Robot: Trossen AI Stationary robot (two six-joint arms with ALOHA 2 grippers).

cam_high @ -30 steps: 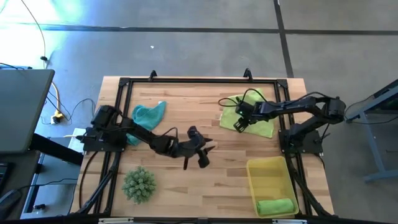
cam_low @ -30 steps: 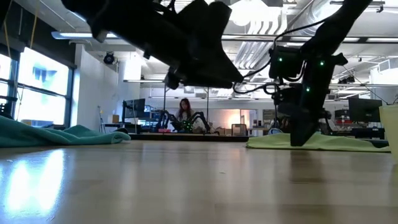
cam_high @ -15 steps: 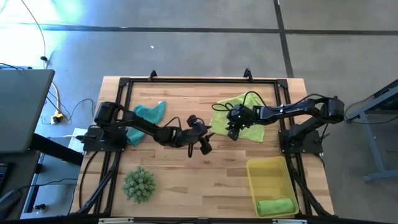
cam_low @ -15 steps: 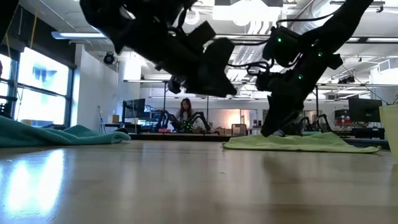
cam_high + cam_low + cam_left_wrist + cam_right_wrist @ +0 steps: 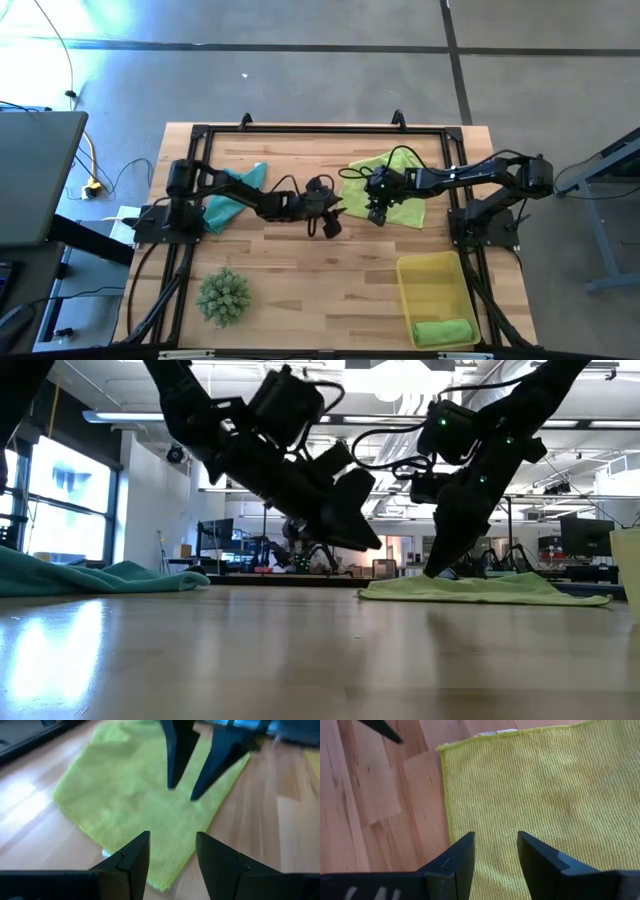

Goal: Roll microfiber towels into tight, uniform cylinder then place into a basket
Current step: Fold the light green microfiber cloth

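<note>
Pale yellow-green towel point(image 5: 385, 190) lies spread flat, upper right of centre in the high view. Right gripper point(image 5: 377, 214) stands over its lower-left part, fingers parted, nothing gripped. Left gripper point(image 5: 332, 222) sits just left of the same edge, fingers released, empty. Right arm is nearer. Rolled green towel point(image 5: 441, 331) is in the basket point(image 5: 405, 285), lower right; teal towel point(image 5: 232, 189) lies loose, upper left.

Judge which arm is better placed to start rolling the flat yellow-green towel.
Right, probably. The right gripper is open, fingertips just above the yellow-green towel near its edge. The left gripper, open, hangs off the cloth above bare table.
</note>
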